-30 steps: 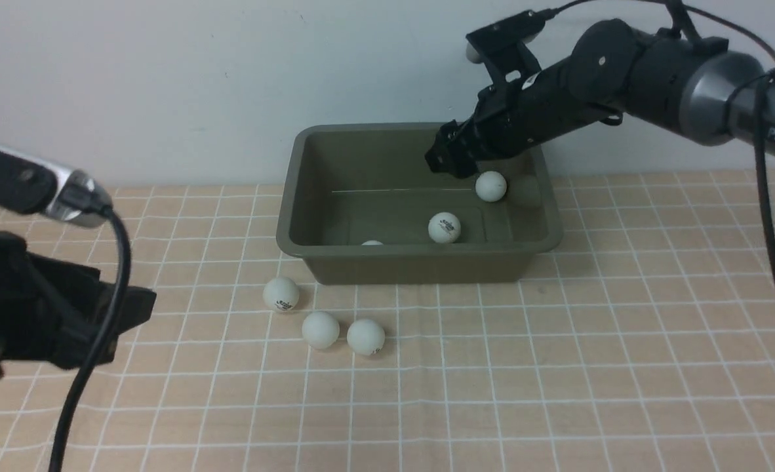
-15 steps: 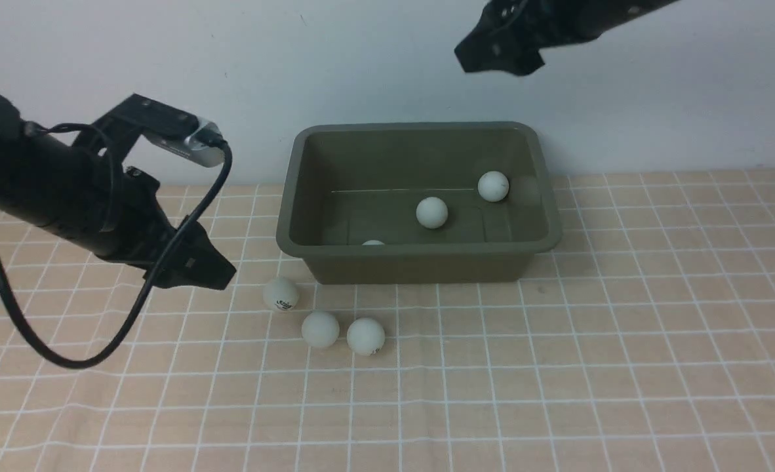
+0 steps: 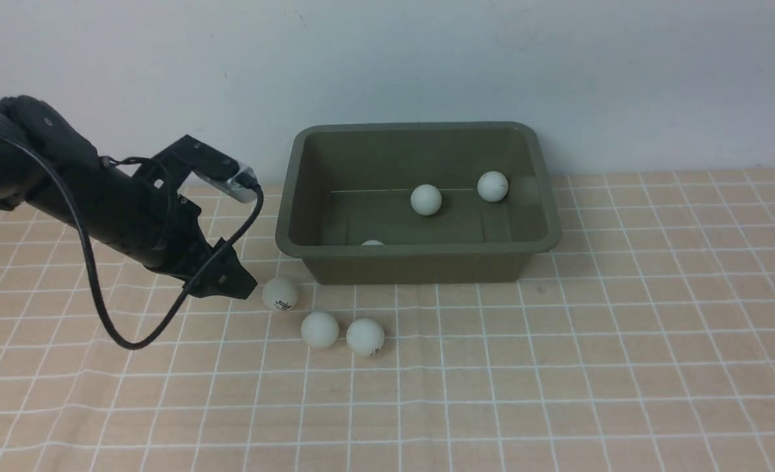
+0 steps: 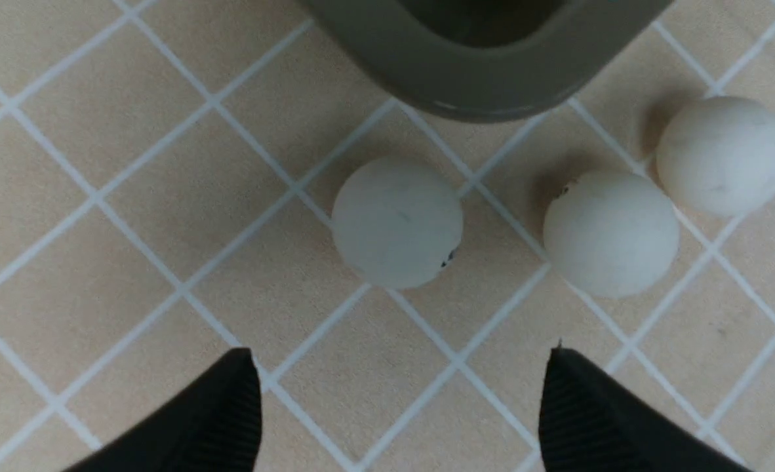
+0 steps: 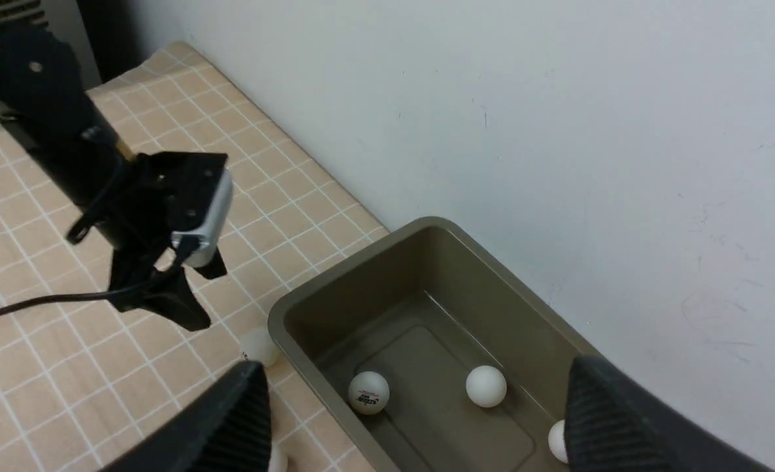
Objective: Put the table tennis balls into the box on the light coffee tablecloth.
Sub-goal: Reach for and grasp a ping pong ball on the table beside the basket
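An olive-green box (image 3: 420, 265) with rounded corners and a flared rim stands upright at the upper center of the front view, its back edge against the pale, faintly scuffed wall (image 3: 164, 59). Three matte white table tennis balls (image 3: 426, 200) lie inside, one nearly hidden behind the front wall. Three more balls (image 3: 320, 330) sit outside on the light coffee tablecloth (image 3: 591, 393), between the box's lower left corner and the center of the frame. Two of these lie just beside each other; the third rests closer to the box and shows a small dark logo.

At the left of the frame, the black left gripper (image 4: 397, 413) hovers beside that third ball, jaws wide and holding nothing, a dark cable (image 3: 99, 301) looping beneath its arm. Open cloth stretches across the lower and right parts of the frame, its thin white grid slightly wavy over creases.

The right gripper (image 5: 420, 419) is outside the front view; its own wrist view shows the fingers blurred, spread wide and empty, with the box beyond them. One ball in that view is partly covered by a finger.
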